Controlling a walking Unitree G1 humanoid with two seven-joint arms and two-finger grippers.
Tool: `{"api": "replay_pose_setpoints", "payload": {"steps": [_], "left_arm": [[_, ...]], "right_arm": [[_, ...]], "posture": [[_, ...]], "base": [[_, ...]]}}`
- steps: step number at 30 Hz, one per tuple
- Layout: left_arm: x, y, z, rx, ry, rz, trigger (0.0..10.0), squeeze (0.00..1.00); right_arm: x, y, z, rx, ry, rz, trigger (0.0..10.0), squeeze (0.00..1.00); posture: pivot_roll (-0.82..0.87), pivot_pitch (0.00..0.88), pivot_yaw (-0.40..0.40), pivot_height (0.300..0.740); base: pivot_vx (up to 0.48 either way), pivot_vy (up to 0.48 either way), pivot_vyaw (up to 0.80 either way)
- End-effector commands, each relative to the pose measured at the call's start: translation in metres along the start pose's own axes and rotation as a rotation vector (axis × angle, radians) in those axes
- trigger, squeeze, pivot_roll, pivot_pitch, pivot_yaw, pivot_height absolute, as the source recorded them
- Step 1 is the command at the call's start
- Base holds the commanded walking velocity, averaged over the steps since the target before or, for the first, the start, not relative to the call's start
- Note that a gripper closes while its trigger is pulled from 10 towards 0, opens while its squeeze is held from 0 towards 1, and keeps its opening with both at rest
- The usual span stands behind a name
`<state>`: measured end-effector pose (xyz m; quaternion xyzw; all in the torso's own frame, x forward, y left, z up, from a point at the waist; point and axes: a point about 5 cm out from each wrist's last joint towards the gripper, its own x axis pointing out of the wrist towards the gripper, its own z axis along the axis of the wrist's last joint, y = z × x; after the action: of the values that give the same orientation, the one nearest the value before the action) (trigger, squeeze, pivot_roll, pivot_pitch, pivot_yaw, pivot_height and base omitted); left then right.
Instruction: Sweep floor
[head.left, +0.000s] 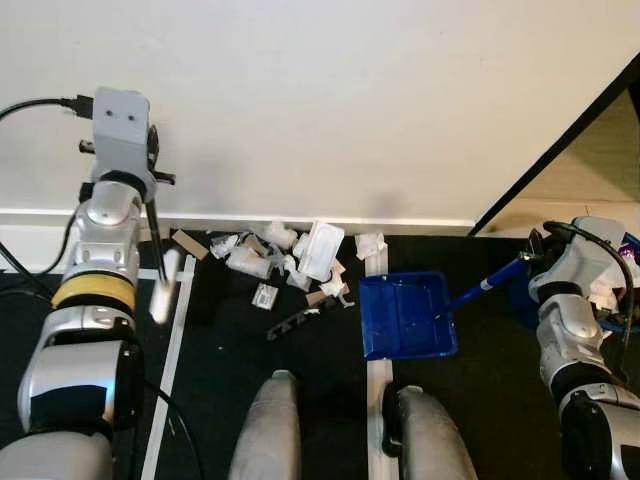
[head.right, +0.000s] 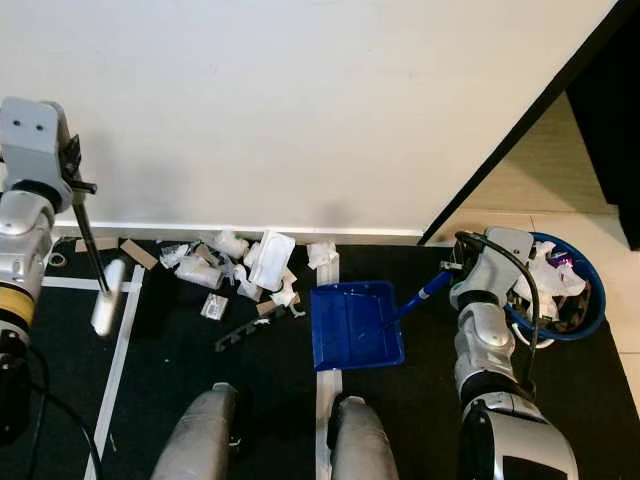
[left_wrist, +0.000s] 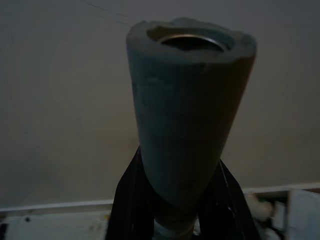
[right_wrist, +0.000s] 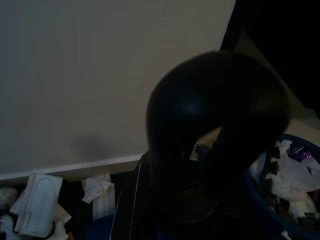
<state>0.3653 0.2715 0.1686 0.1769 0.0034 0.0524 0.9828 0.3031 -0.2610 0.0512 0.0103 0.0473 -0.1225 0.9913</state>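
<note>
Left gripper (left_wrist: 175, 210) clamped on broom handle (head.left: 155, 240), held upright near white wall (head.left: 350, 100). Right gripper (head.left: 532, 262) grips blue handle of dustpan (head.left: 405, 315); pan flat on dark floor (head.left: 240, 360). Litter pile (head.left: 285, 255) along baseboard, just left of dustpan. Blue waste bin (head.right: 560, 290) beside right arm.

The dustpan (head.left: 405, 316) was bright blue, as was the bin (head.right: 570, 290) stuffed with white waste. White and tan litter (head.left: 290, 255) lay on a black floor (head.left: 230, 350) striped with white tape (head.left: 170, 350).
</note>
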Motion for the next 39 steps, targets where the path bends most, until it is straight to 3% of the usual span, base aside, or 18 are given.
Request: {"api": "replay_pose_setpoints", "payload": {"steps": [1,8,21,25,32,35,36,39], "left_arm": [[-0.002,-0.008,-0.003,0.012,-0.014,-0.007,10.0,0.0],[0.003,-0.007,-0.001,0.038,0.001,0.002,10.0,0.0],[0.006,0.0,0.003,-0.002,-0.021,0.004,10.0,0.0],[0.005,0.004,0.003,-0.028,-0.033,0.025,10.0,0.0],[0.004,0.002,0.0,-0.028,-0.03,0.028,10.0,0.0],[0.004,0.002,-0.001,-0.013,-0.028,0.024,10.0,0.0],[0.005,0.004,0.0,0.044,-0.025,0.027,10.0,0.0],[0.006,0.008,0.002,0.088,-0.023,0.036,10.0,0.0]], "right_arm": [[-0.015,-0.004,-0.028,0.006,0.136,-0.02,10.0,0.0],[-0.009,-0.009,-0.022,0.031,0.129,-0.049,10.0,0.0],[-0.011,-0.006,-0.021,0.062,0.098,-0.08,10.0,0.0],[-0.009,-0.008,-0.013,0.131,0.027,-0.081,10.0,0.0],[-0.001,-0.006,-0.001,0.12,-0.01,-0.058,10.0,0.0],[0.0,-0.005,-0.002,0.111,0.011,-0.051,10.0,0.0],[0.002,-0.004,-0.002,0.097,0.028,-0.037,10.0,0.0],[0.003,-0.004,0.0,0.091,0.027,-0.025,10.0,0.0]], "posture": [[0.14,0.13,-0.005,0.74],[0.14,0.124,-0.015,0.74],[0.18,0.16,0.084,0.74],[0.19,0.165,0.084,0.74],[0.17,0.171,0.059,0.74],[0.17,0.178,0.048,0.74],[0.15,0.196,0.033,0.74],[0.14,0.217,0.023,0.74]], "base": [[0.0,0.0,0.0],[0.0,0.0,0.0],[0.0,0.0,0.0],[0.0,0.0,0.0],[0.0,0.0,0.0],[0.0,0.0,0.0],[0.0,0.0,0.0],[0.0,0.0,0.0]]}}
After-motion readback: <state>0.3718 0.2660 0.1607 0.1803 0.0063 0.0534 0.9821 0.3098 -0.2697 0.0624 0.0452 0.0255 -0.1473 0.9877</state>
